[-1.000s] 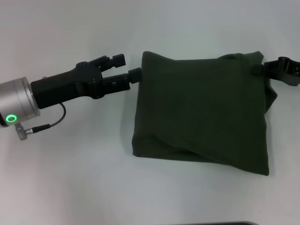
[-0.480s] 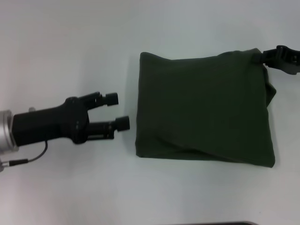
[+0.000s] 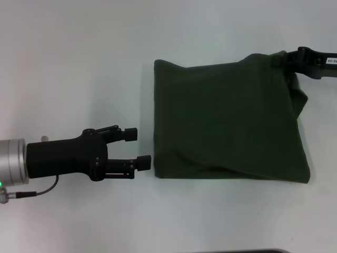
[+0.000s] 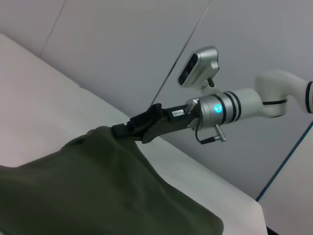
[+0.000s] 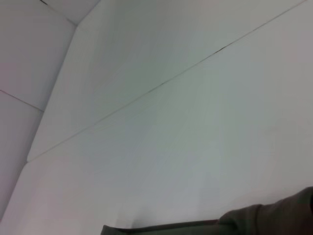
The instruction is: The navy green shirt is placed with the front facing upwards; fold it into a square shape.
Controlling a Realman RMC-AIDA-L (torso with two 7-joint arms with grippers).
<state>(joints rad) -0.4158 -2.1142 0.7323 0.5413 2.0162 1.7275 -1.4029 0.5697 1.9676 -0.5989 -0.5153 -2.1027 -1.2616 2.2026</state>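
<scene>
Lower now, left pincer gapes beside navy green shirt.

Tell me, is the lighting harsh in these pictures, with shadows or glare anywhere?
Head view: soft, even light; the navy green shirt and left gripper cast only faint shadows on the table, no glare. Left wrist view: the right gripper is sharp. Right wrist view: mostly a plain pale surface.

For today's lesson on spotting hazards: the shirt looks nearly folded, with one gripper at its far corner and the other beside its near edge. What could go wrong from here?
1. The right gripper sits at the far right corner of the navy green shirt; pulling away may drag that corner and spoil the square.
2. The left gripper, open, sits beside the near left corner; a push could crumple the layers.
3. The right edge already bulges unevenly.
</scene>
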